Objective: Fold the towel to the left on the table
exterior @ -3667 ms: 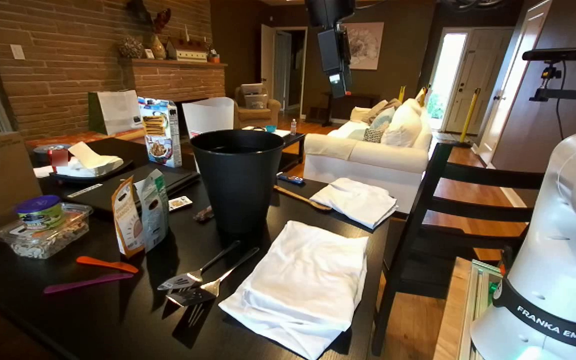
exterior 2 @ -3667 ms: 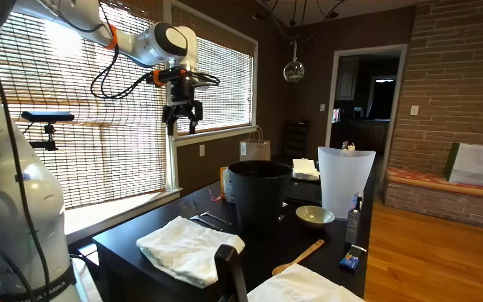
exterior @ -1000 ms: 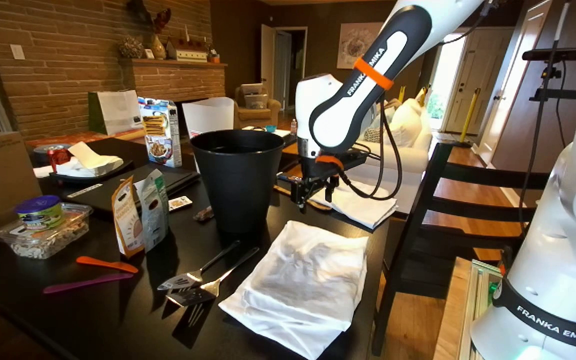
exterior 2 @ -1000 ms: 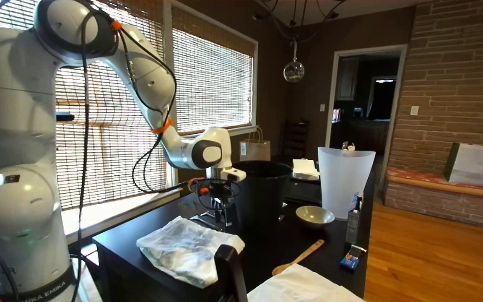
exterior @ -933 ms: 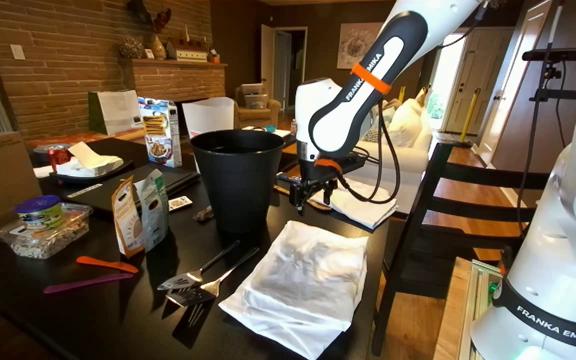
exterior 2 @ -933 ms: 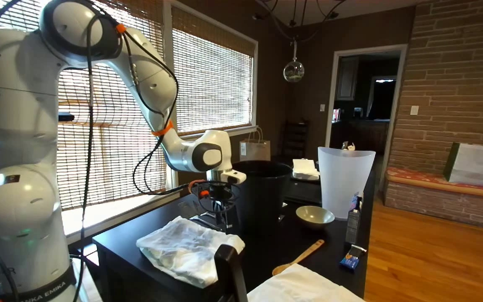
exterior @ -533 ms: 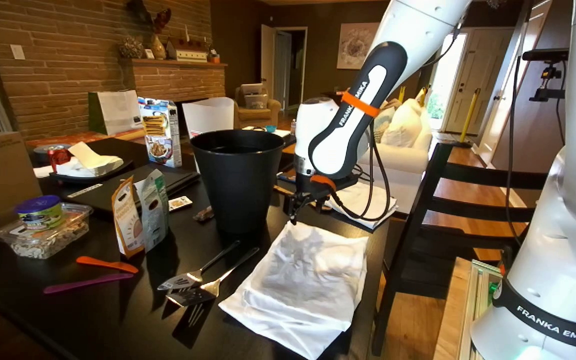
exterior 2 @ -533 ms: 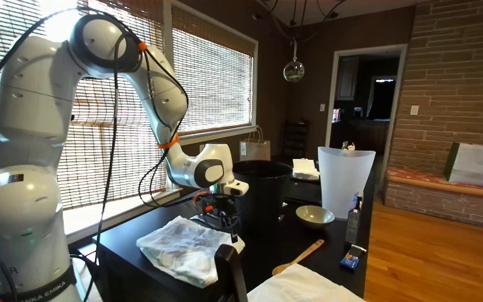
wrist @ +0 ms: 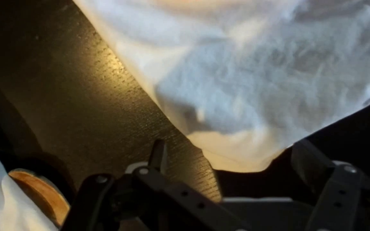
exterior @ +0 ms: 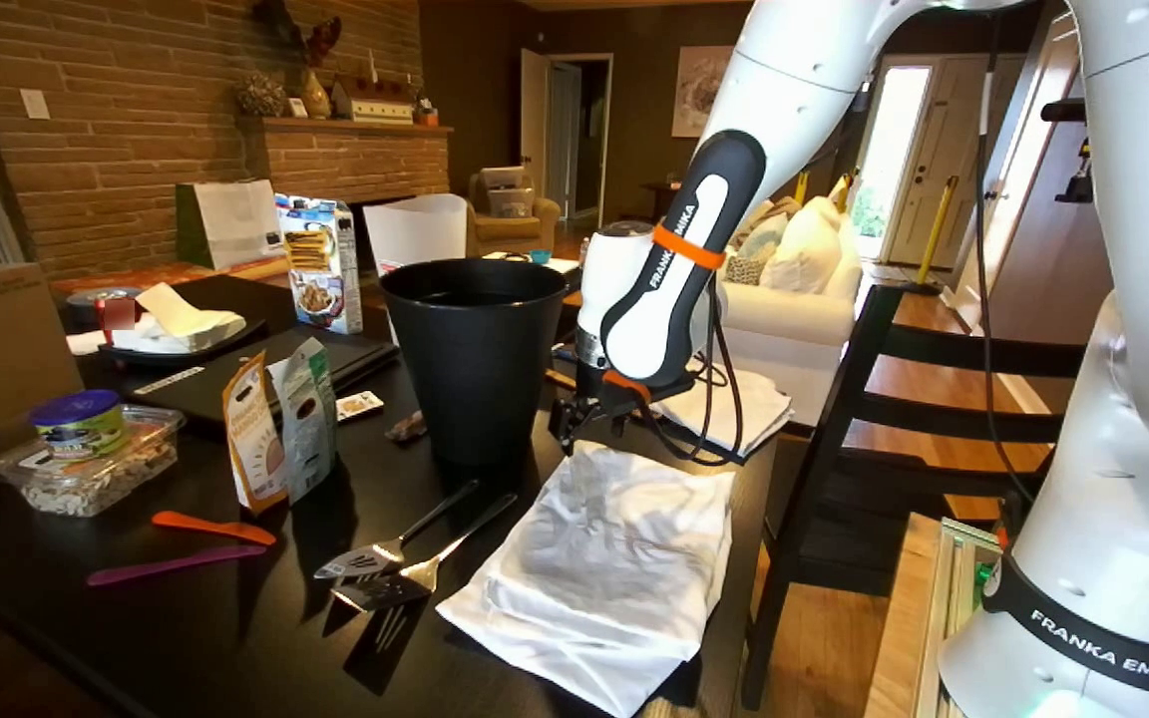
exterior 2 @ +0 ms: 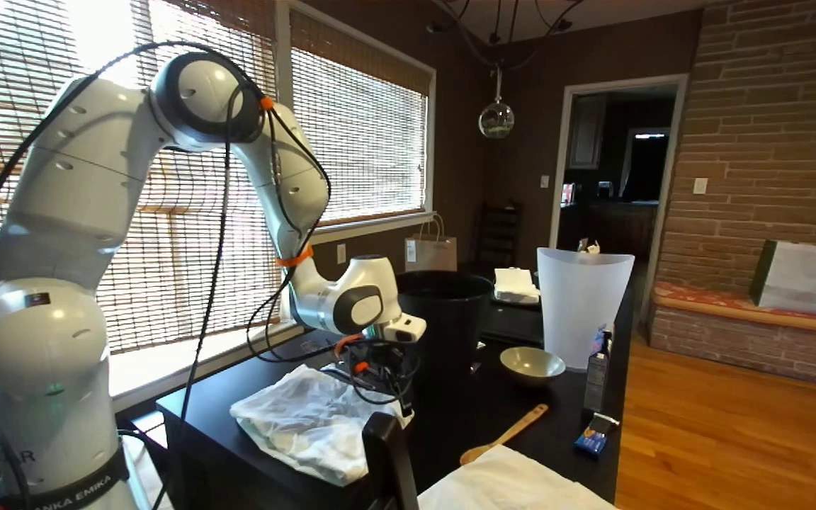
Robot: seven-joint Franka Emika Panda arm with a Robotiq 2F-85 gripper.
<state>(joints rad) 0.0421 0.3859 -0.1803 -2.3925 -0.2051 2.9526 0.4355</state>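
The wrinkled white cloth towel [exterior: 614, 563] lies on the dark glossy table [exterior: 245, 648]. At the towel's far corner, the black two-fingered gripper [wrist: 230, 143] is spread wide and empty, presumably to pinch it for folding; beyond lies a smaller white folded cloth [exterior: 759, 402].

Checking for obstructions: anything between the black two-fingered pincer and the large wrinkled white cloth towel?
Nothing visible: in the wrist view, a corner of the towel shows unobstructed through the open pincer. The tapered black plastic-looking bin stands beside them, not between.
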